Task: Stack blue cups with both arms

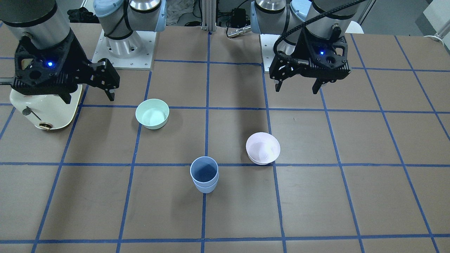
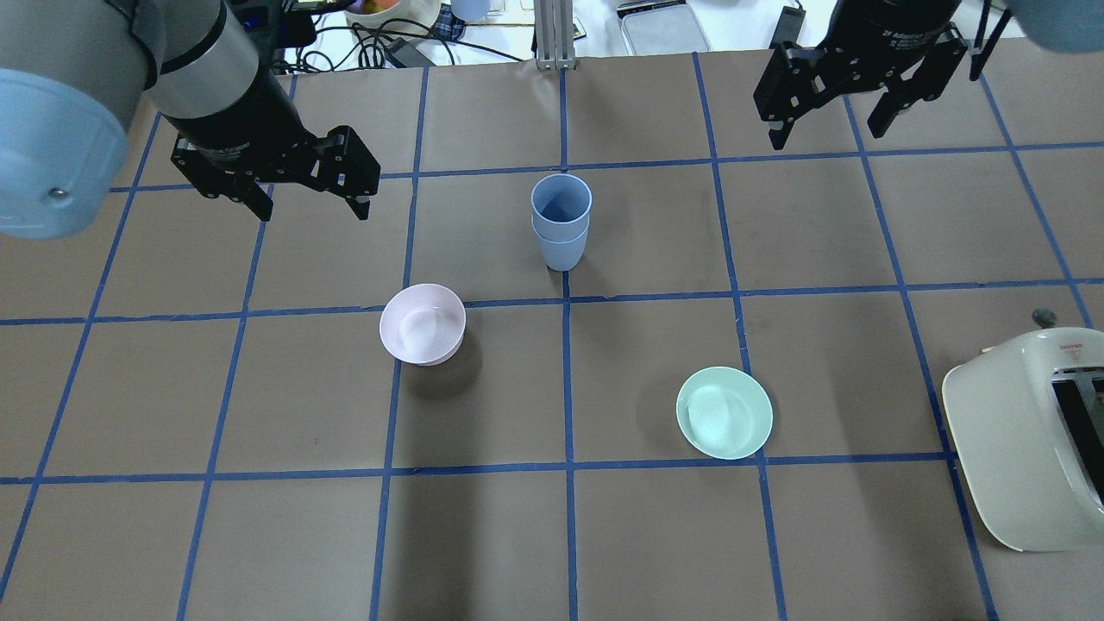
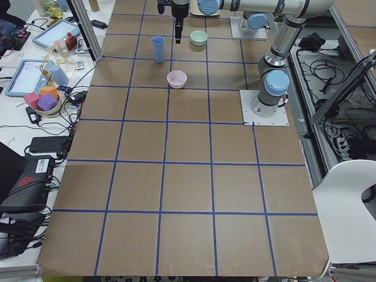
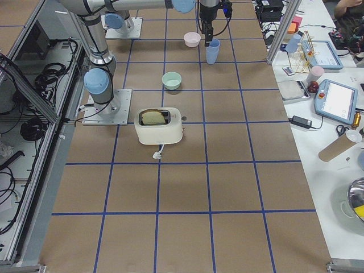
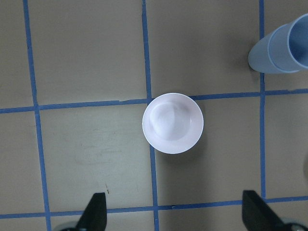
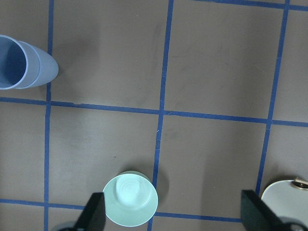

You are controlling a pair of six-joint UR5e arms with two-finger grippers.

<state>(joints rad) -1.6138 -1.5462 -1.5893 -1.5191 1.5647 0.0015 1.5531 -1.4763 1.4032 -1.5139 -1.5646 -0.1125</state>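
Observation:
The two blue cups [image 1: 204, 174] stand nested, one inside the other, upright on a blue tape line mid-table. They also show in the overhead view [image 2: 561, 222], at the top right of the left wrist view [image 5: 284, 48] and at the top left of the right wrist view [image 6: 24, 62]. My left gripper [image 2: 310, 207] hangs open and empty above the table, well to the left of the cups; it also shows in the front view [image 1: 298, 88]. My right gripper [image 2: 826, 136] hangs open and empty far to the cups' right; it also shows in the front view [image 1: 89, 98].
A pale pink bowl [image 2: 423, 324] sits below my left gripper, in the middle of the left wrist view [image 5: 173, 123]. A mint-green bowl [image 2: 724, 412] sits on the right half of the table. A cream toaster [image 2: 1026, 440] stands at the right edge.

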